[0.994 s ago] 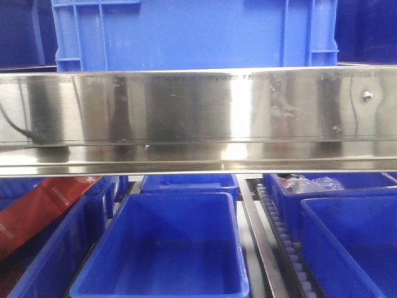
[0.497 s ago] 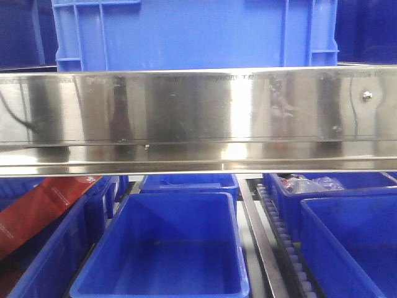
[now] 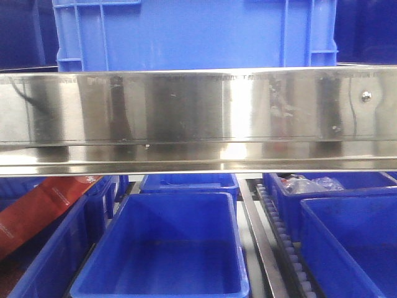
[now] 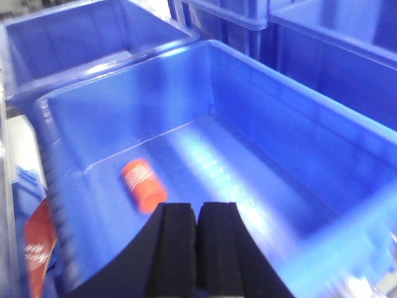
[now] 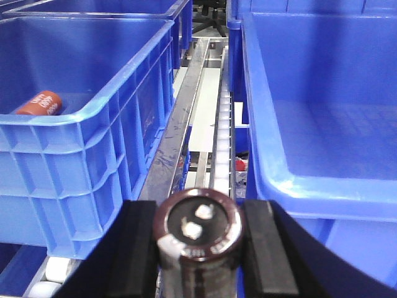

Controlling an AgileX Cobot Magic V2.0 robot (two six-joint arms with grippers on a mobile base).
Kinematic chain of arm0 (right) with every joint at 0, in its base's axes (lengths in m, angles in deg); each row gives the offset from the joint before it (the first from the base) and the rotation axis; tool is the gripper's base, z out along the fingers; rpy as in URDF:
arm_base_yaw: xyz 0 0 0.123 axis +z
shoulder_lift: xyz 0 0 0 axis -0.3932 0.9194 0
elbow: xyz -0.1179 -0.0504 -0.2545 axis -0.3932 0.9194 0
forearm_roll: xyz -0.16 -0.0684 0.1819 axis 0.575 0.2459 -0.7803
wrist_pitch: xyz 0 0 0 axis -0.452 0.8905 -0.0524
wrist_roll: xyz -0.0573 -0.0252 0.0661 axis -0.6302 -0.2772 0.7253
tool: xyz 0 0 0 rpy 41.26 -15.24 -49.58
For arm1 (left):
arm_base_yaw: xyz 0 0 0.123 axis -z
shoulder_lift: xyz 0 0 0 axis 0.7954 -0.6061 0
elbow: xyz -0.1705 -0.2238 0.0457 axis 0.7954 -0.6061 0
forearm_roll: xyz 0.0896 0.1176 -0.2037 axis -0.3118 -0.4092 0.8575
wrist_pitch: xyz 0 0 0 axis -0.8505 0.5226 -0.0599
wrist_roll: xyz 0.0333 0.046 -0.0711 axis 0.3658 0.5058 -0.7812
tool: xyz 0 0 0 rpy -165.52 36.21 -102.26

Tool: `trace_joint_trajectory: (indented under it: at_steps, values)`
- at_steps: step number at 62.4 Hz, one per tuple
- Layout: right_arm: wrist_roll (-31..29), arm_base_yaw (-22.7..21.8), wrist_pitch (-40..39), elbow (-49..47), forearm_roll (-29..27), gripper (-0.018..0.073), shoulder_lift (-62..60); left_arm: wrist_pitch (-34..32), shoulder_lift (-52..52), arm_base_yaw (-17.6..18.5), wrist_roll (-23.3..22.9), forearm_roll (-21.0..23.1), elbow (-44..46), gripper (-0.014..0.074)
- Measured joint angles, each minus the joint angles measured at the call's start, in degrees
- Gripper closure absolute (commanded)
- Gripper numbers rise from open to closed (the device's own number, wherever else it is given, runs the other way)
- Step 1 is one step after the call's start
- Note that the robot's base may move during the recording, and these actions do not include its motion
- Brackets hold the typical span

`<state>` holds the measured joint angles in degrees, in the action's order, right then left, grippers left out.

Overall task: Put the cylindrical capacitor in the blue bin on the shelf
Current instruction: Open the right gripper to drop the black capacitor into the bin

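Capacitor (image 5: 197,233) placement, items by size.
Shelf (image 3: 198,112): mirror-bright front rail, blue bins below it.
Left bin (image 5: 93,143): holds an orange cylinder (image 5: 38,103).
Right bin (image 5: 322,124): floor partly seen.
Roller track (image 5: 222,143): runs between the two bins. My right claw (image 5: 198,248) hangs over this gap, so I judge that letting go here would lose the part among the rollers.
Capacitor: upright, pinched between my right pads, dark top with two small bright terminals toward the wrist camera.
Left claw (image 4: 197,242): pads pressed together, holding nothing.
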<state>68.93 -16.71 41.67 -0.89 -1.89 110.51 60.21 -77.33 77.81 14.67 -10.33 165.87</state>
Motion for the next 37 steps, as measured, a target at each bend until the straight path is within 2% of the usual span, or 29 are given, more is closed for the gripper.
trace_joint_trajectory:
  at_steps: [9,20,27,37]
  values:
    - [0.00,0.00,0.97,0.00,0.00,0.0721,0.00,-3.46,8.19,0.00,-2.95,-2.25,-10.65,0.0707]
    - [0.00,0.00,1.80,0.00,0.00,0.0721,0.00,-10.78,20.91,0.00,-7.98,-7.20,-28.89,0.0707]
    - [0.00,0.00,1.80,0.00,0.00,0.0721,0.00,-13.55,29.30,0.00,-9.56,-8.12,-37.54,0.0707]
    - [0.00,1.19,1.24,0.00,0.00,0.0721,0.00,-14.27,39.93,0.00,-10.16,-8.23,-47.44,0.0707]
